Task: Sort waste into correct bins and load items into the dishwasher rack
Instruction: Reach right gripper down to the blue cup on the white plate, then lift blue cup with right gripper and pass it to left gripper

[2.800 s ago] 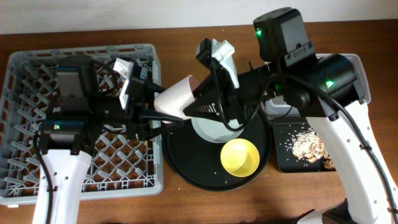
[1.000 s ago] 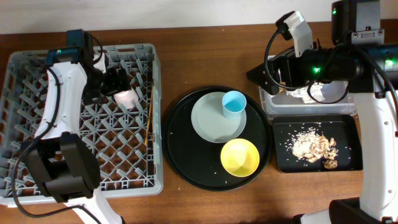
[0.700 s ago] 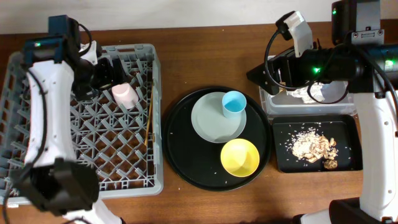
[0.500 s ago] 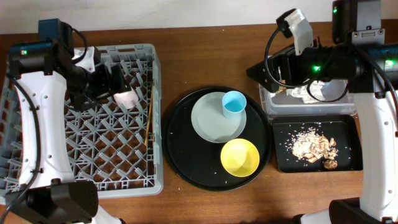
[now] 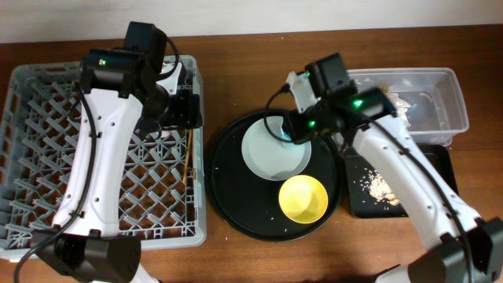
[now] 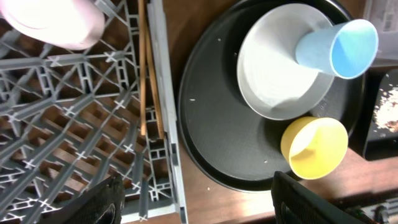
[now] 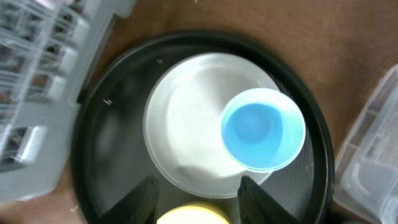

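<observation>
Two tools, both partly open with nothing between the fingers: the left tool (image 6: 198, 190) hangs over the grey lattice rack (image 6: 62, 124), the right tool (image 7: 198, 186) over the glossy round black tray (image 7: 99, 143). The right wrist view shows the smooth blue cup (image 7: 262, 129) upright at the white plate's (image 7: 186, 124) 3 o'clock; overhead, the arm hides most of it. The left wrist view catches the pink cup (image 6: 56, 22), cut off at 11 o'clock, and thin wooden chopsticks (image 6: 146, 68) along the rack wall. The yellow bowl (image 5: 304, 198) sits at the tray's 5 o'clock. Crumbly scraps (image 5: 379, 185) lie in the shallow black tray (image 5: 444, 157), partly hidden; the clear tub (image 5: 440, 75) holds a pale wad (image 5: 402, 104), hard to make out.
</observation>
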Tool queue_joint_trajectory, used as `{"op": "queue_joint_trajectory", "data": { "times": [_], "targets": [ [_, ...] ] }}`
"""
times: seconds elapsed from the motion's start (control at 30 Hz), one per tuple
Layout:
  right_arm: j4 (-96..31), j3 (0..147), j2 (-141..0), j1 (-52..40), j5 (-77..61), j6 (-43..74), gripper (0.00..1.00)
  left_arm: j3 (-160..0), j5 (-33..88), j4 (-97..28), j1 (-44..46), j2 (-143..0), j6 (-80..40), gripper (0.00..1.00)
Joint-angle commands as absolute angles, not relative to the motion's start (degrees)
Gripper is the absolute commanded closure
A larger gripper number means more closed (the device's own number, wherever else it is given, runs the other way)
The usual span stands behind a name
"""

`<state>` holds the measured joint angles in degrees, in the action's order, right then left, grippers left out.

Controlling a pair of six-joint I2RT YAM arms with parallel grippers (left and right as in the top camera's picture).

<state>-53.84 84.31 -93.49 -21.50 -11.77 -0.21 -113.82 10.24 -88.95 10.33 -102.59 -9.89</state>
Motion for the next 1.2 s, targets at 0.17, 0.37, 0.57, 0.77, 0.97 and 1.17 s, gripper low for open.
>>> {"op": "queue_joint_trajectory", "data": {
  "times": [0.17,0.37,0.57,0.77,0.97,1.17],
  "targets": [
    [-26.92,62.61,-93.17,-21.80,-9.85,0.51,0.57,-113.56,8.73,-87.00,10.35,-102.63,-9.39,0.26],
    [-18.63,58.81,-93.62,-23.20,-9.78,0.47,0.66,-113.56,8.73,-87.00,10.35,-102.63,-9.39,0.26],
    [-18.55,58.81,-96.75,-25.78,0.54,0.27,0.78,-113.56,8.73,-87.13,10.35,-102.63,-9.39,0.26],
    [-21.08,63.61,-93.45,-25.87,-0.54,0.27,0.96,-113.56,8.69,-87.53,10.35,-102.63,-9.37,0.16],
    [-33.89,79.53,-77.56,-25.67,-21.52,0.62,0.96,-113.56,23.00,-86.41,10.33,-102.56,-0.23,0.13],
    [-37.36,84.66,-67.09,-16.69,-43.35,5.43,0.96,-113.62,75.35,-85.54,5.39,-100.71,30.87,0.01]
  ]
}}
